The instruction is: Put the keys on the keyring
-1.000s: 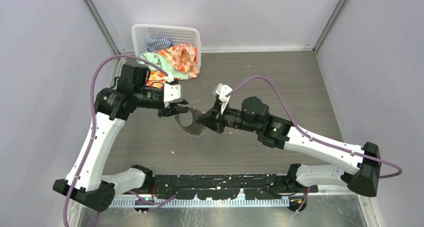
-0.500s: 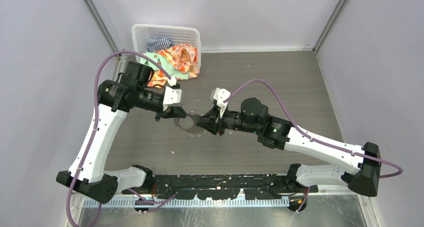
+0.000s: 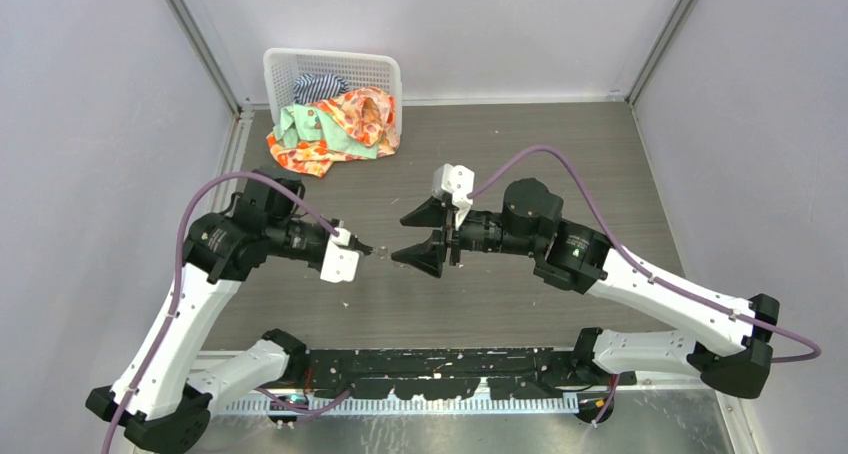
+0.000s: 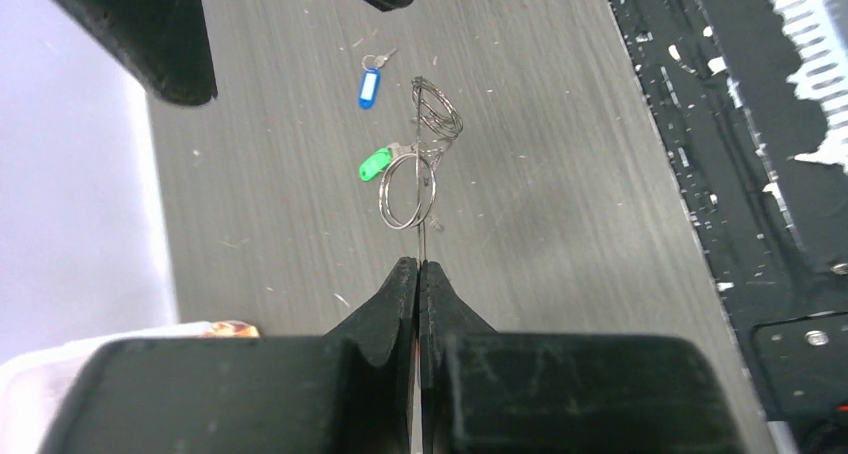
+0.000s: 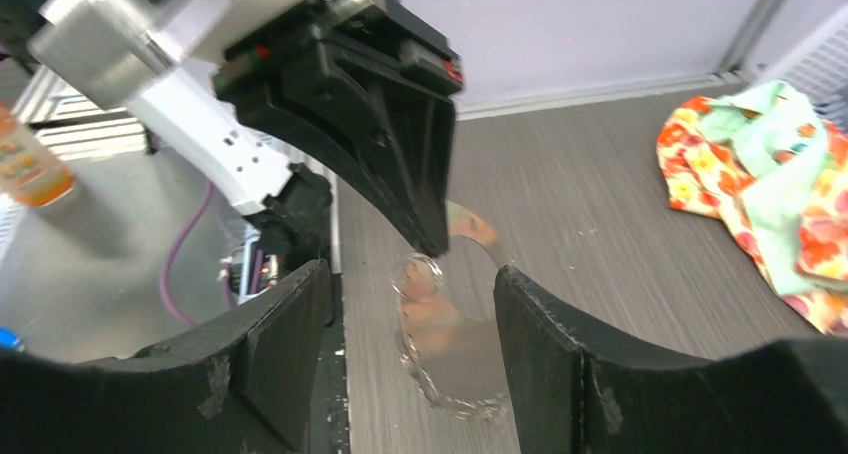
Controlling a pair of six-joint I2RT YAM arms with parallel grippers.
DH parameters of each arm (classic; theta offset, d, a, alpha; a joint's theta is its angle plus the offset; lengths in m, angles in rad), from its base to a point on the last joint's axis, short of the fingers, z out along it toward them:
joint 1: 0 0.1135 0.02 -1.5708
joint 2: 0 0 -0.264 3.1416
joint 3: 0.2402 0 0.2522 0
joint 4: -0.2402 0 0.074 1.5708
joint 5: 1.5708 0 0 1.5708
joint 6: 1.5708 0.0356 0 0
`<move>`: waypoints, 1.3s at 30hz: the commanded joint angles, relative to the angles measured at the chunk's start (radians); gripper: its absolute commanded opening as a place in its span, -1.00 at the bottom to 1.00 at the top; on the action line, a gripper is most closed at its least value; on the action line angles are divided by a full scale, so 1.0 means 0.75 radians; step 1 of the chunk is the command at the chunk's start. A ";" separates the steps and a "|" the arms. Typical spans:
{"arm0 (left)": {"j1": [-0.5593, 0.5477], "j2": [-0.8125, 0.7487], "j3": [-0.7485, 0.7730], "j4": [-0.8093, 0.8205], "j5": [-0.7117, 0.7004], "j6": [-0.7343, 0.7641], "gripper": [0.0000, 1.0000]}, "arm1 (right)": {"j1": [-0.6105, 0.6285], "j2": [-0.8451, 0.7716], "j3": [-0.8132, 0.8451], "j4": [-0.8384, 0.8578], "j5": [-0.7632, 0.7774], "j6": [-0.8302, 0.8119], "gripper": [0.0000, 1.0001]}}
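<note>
The keyring (image 4: 407, 189), a thin flat plate with a large round hole, hangs off the tips of my left gripper (image 4: 418, 264), which is shut on its edge. A green key (image 4: 375, 163) lies on the table below it. A blue key (image 4: 369, 86) lies on the table beyond it. In the right wrist view the keyring (image 5: 455, 349) dangles between the spread fingers of my open right gripper (image 5: 410, 274), touching neither. From above, the left gripper (image 3: 360, 246) faces the right gripper (image 3: 398, 239) across a small gap.
A white basket (image 3: 330, 54) stands at the back left with colourful cloth (image 3: 335, 129) spilling onto the table. A coil of wire (image 4: 437, 114) is on the keyring's edge. The black rail (image 3: 440, 369) runs along the near edge.
My right gripper has opened and let go of the keyring. My left gripper has shut on it and drawn toward the near edge; the right arm shifted slightly right.
</note>
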 commanded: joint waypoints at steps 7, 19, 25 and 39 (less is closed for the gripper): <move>-0.073 -0.193 -0.220 0.227 -0.089 0.612 -0.99 | -0.149 0.192 0.289 -0.346 -0.580 0.093 0.24; -0.076 -0.339 -0.406 0.365 -0.019 0.981 -0.99 | -0.178 0.337 0.283 -0.191 -0.747 0.335 0.06; -0.076 -0.352 -0.416 0.390 -0.019 0.981 -1.00 | -0.180 0.363 0.227 -0.058 -0.740 0.472 -0.10; -0.076 -0.363 -0.409 0.403 -0.013 0.964 -0.99 | -0.180 0.352 0.144 -0.068 -0.643 0.498 -0.13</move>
